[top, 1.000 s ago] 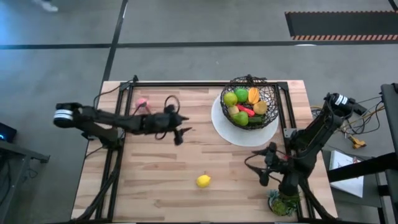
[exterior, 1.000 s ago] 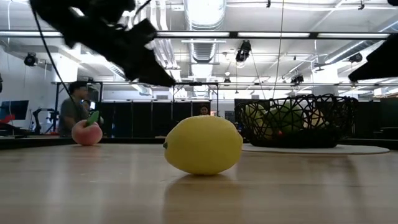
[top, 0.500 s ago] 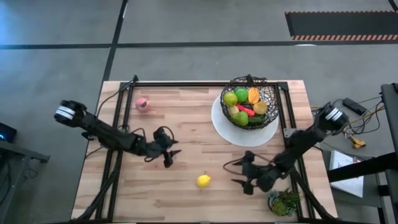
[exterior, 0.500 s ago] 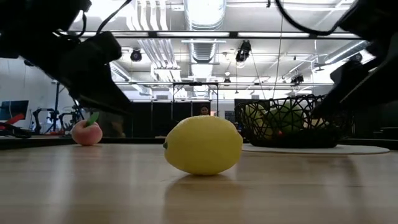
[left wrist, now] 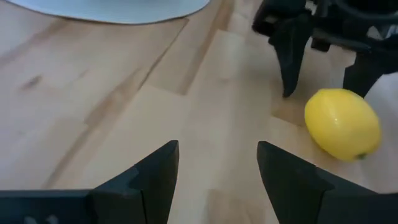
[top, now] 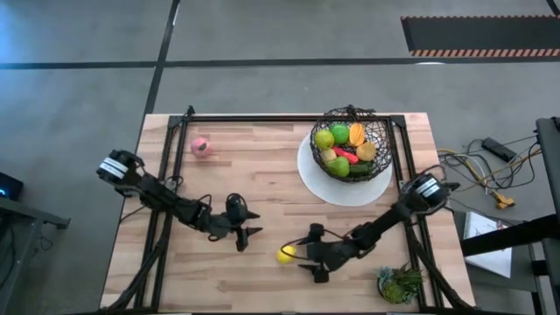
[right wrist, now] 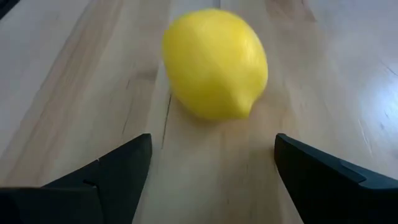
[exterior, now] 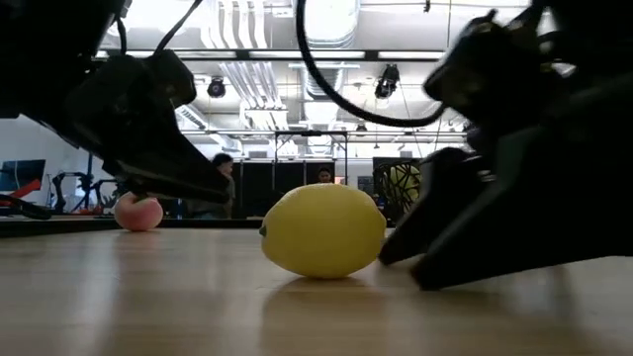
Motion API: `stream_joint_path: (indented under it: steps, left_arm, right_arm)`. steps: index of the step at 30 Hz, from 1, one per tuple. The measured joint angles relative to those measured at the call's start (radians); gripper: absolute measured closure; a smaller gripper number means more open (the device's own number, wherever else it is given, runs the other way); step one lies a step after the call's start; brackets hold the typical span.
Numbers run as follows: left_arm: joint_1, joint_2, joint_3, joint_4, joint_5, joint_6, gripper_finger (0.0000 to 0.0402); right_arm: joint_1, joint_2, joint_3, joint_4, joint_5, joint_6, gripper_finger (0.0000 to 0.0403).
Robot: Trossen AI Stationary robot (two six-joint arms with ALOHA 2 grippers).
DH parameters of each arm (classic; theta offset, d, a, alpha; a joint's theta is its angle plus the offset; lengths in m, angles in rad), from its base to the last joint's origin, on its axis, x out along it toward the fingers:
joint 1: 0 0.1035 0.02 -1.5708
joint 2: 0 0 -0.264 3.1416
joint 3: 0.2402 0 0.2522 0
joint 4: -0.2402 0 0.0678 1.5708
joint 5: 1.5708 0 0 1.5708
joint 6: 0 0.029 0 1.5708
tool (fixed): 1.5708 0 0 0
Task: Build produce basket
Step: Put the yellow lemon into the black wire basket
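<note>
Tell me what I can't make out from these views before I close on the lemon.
- Basket, low view: mostly hidden behind the right gripper; most of its produce can't be seen there.
- Basket contents, high view: lower pieces hidden under upper ones.
- Lemon, right wrist view: blurred; whether the fingers reach its sides is unclear.
- Peach, low view: partly hidden by the left gripper.

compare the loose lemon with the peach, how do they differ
The lemon is yellow and lies near the table's front edge; the peach is pink and sits toward the far left corner. The lemon has the right pincer open right beside it and the left pincer open close by; the peach has no pincer near it. Both rest on the bare wood, outside the basket.
</note>
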Motion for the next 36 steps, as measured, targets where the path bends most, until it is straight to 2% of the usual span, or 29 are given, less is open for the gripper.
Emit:
stream_joint_path:
  steps: [7,11,17,22,26,33,36]
  left_arm:
    - [-0.017,0.063,0.021,0.013,0.003,-0.06,0.0199]
    - [-0.021,0.07,0.02,0.014,0.003,-0.066,0.0199]
    - [-0.023,0.069,0.021,0.019,0.003,-0.066,0.0199]
    - [-0.023,0.069,0.021,0.019,0.003,-0.066,0.0199]
    - [-0.025,0.069,0.021,0.02,0.003,-0.066,0.0199]
    - [-0.03,0.069,0.021,0.019,0.003,-0.065,0.0199]
    - [-0.032,0.069,0.02,0.019,0.003,-0.065,0.0199]
  right_arm:
    - [-0.088,0.066,0.026,0.142,-0.122,-0.116,0.0078]
    - [-0.117,0.106,0.072,0.156,-0.17,-0.16,0.0078]
    - [-0.129,0.169,0.159,0.161,-0.192,-0.2,0.0078]
    - [-0.129,0.187,0.178,0.164,-0.191,-0.191,0.0081]
    - [-0.128,0.178,0.158,0.167,-0.188,-0.162,0.0111]
    - [-0.127,0.137,0.093,0.172,-0.155,-0.08,0.0192]
    - [-0.11,0.128,0.048,0.211,-0.11,-0.013,0.0197]
